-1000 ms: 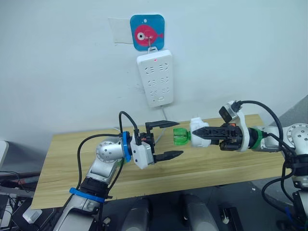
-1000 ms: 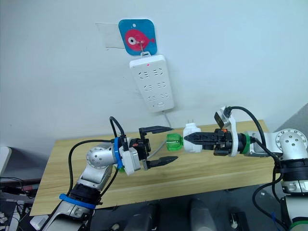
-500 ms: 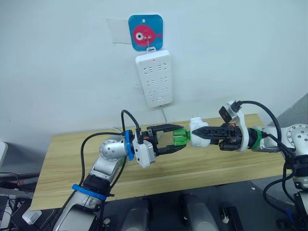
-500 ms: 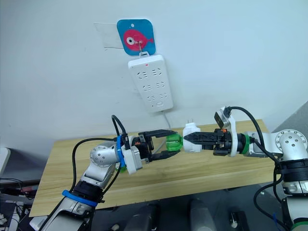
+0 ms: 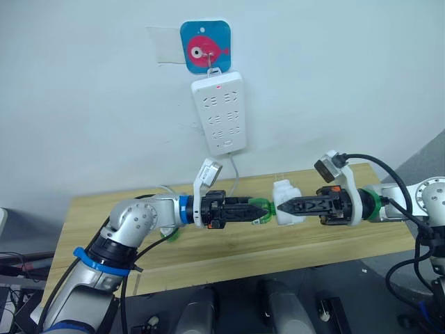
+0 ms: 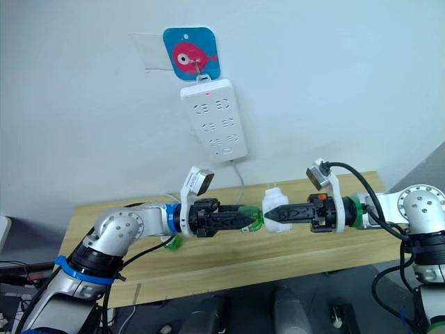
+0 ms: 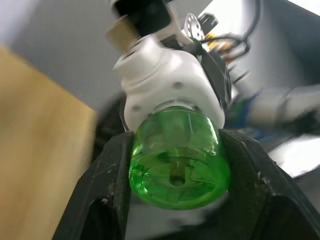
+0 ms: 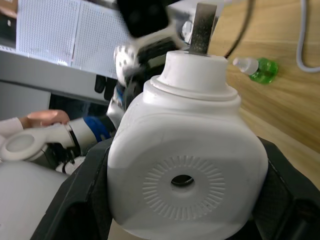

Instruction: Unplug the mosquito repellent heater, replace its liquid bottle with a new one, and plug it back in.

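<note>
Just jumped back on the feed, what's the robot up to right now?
The right end effector holds the white mosquito repellent heater unplugged above the wooden table. The left end effector is clamped on the green liquid bottle attached to the heater. Another green bottle lies on the table. The power strip hangs on the wall.

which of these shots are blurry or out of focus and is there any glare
Left wrist view: the green bottle and the fingers clamping it are fairly sharp, the background smeared. Right wrist view: the mosquito repellent heater is sharp, the background and a person's hand soft. Left eye view: evenly lit, the power strip crisp, no strong glare.
</note>
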